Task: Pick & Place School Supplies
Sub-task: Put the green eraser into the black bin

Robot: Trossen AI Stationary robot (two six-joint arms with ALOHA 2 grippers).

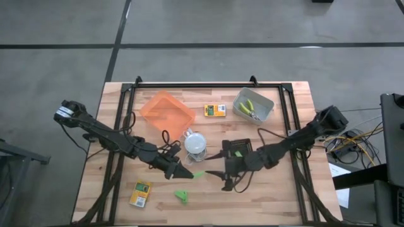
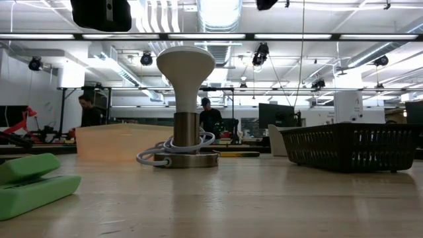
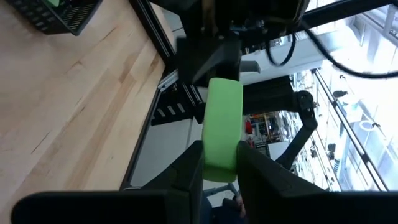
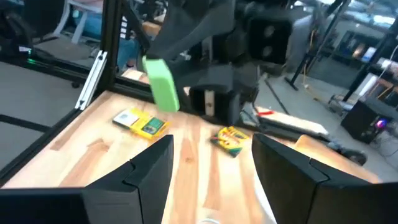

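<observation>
Left end effector [image 3: 221, 171] clamps a bright green stubby block [image 3: 222, 127].

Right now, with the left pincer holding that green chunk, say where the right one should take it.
Probably best: take the green chunk by its free end, coming in from the right arm's side. The left pincer clamps only one end, so the other juts out bare toward the open right pincer.

Two boxes [image 1: 214, 111] [image 1: 140, 193], several green chunks [image 1: 197, 174] [image 1: 182, 196]
</observation>
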